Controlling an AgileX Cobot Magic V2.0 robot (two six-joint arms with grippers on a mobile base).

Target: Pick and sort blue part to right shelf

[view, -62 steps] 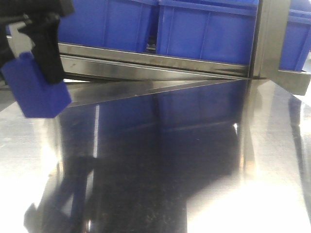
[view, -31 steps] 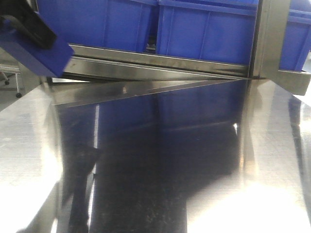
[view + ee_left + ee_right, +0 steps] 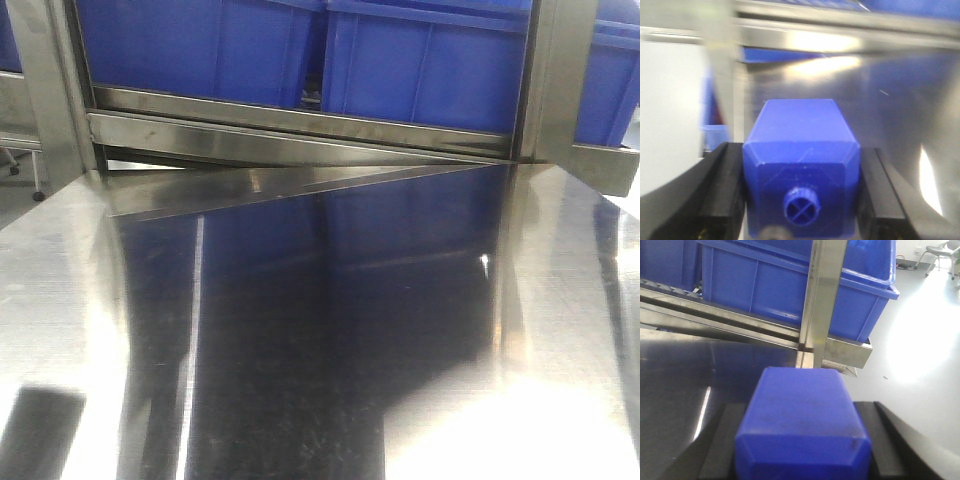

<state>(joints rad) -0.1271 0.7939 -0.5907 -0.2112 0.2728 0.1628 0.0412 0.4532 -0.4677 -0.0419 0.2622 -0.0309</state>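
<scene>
My left gripper [image 3: 802, 150] is shut on a deep-blue block [image 3: 800, 135] with angled shoulders and a small narrow round stub [image 3: 801, 205] facing the camera; this is the similar block. My right gripper [image 3: 802, 410] is shut on the blue part [image 3: 801, 390], a deep-blue block with angled shoulders. Its knob end is cut off by the bottom of the frame. Black fingers [image 3: 722, 440] press on both its sides. Neither gripper nor block shows in the front view.
A shiny steel table [image 3: 560, 300] fills the front view. Behind it a steel shelf rail [image 3: 300, 125] carries large blue bins [image 3: 420, 60], with an upright steel post [image 3: 555, 70] at the right. The right wrist view shows a bin [image 3: 790, 285] and a post [image 3: 822, 295] just ahead.
In the front view my left gripper carried its blue block up and to the left, out of the top left corner. It no longer shows there.
</scene>
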